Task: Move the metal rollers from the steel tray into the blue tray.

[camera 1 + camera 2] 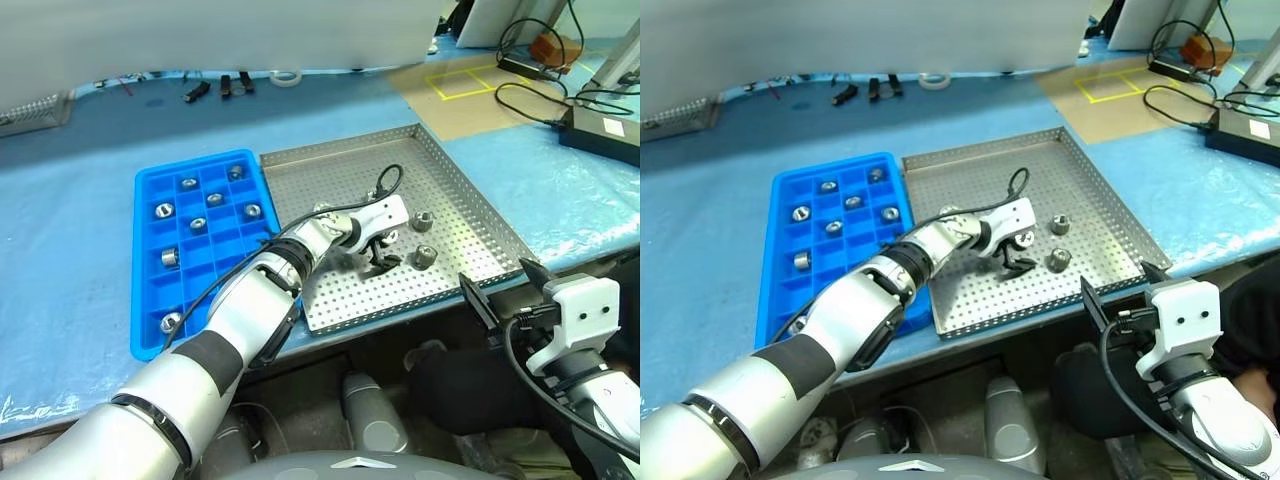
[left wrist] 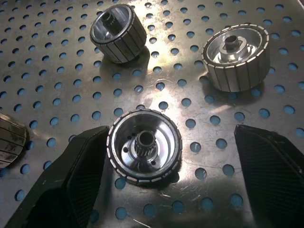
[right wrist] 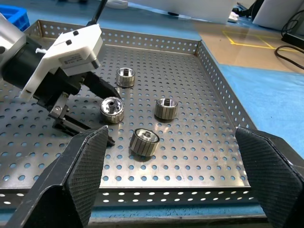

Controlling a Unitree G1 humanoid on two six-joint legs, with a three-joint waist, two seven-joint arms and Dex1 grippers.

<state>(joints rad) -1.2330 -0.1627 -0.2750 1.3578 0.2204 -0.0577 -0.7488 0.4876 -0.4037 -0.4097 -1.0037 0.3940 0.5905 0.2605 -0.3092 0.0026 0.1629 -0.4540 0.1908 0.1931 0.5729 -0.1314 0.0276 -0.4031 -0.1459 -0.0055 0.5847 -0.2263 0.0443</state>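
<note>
Steel tray (image 1: pixel 455 205) lying on the desk (image 1: pixel 70 250) beside the blue tray (image 1: pixel 145 262), rollers sitting in both. Left tool (image 2: pixel 166 180) hovering spread around one roller (image 2: pixel 144 145). Right tool (image 3: pixel 175 185) waiting spread near the tray's front rim.

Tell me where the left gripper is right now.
In the left eye view, the left gripper is open and low over the middle of the steel tray, astride one metal roller, right of the blue tray.
</note>
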